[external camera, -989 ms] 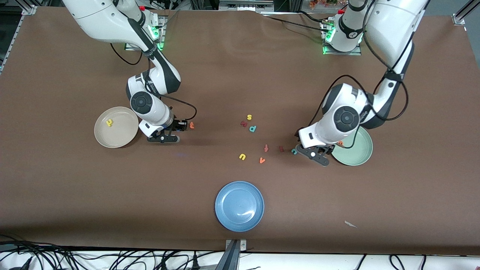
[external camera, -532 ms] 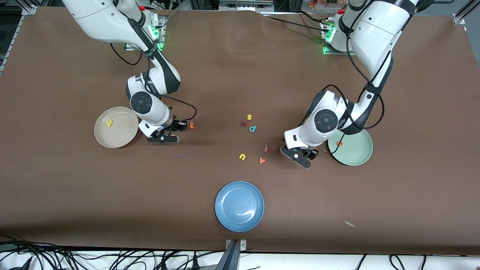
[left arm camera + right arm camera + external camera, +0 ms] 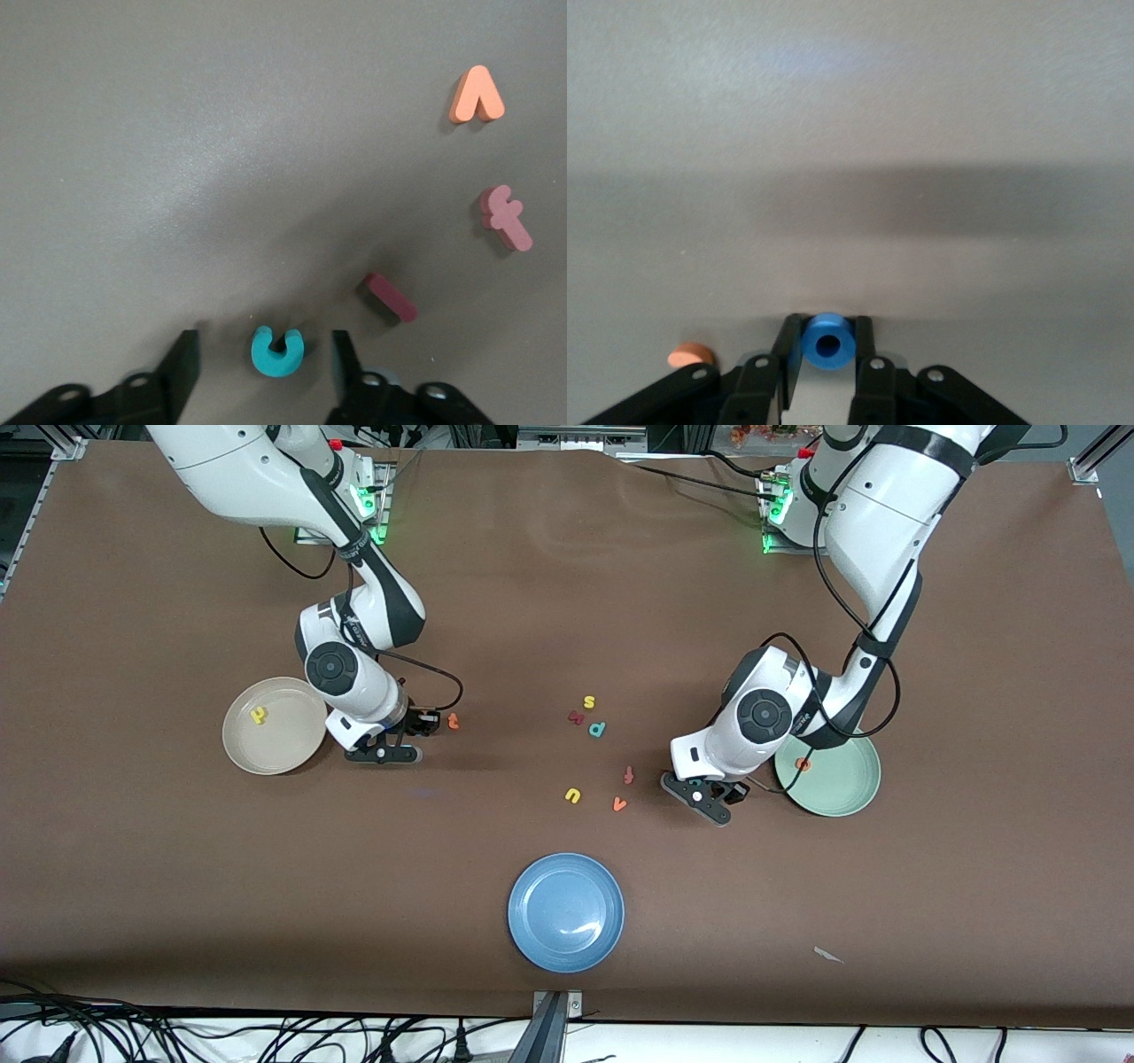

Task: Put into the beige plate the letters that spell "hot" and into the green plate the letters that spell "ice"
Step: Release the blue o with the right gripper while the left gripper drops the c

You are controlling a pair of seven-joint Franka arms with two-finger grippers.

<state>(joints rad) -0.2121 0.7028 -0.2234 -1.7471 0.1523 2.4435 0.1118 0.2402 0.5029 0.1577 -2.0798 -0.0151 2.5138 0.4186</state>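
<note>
The front view showed the right gripper (image 3: 416, 731) low at the table, just beside the beige plate (image 3: 257, 755) on the side toward the table's middle. Its fingers were clamped on the blue o (image 3: 828, 342), which the right wrist view showed pinched between the two fingertips. The orange t (image 3: 453, 721) lay on the table just beside that gripper, on the side away from the plate. The yellow h (image 3: 258, 714) lay in the beige plate.

The left gripper (image 3: 711, 788) was down at the table, between the green plate (image 3: 858, 797) and the loose letters. In the left wrist view its fingers (image 3: 182, 367) stood apart on either side of the teal c (image 3: 277, 351), with a gap showing on each side, so nothing was gripped. The dark red i (image 3: 388, 297) lay near that gripper, just beside the c. Farther out from the fingers lay the orange-red f (image 3: 506, 217), and past it the orange v (image 3: 477, 96). The orange e (image 3: 803, 763) lay in the green plate, near the edge closest to the left gripper.

Between the two grippers, toward the table's middle, lay a yellow u (image 3: 572, 795), a teal p (image 3: 597, 729), a yellow s (image 3: 588, 702) and one dark red letter (image 3: 576, 716). A blue plate (image 3: 565, 911) sat nearer the front camera than both grippers.
</note>
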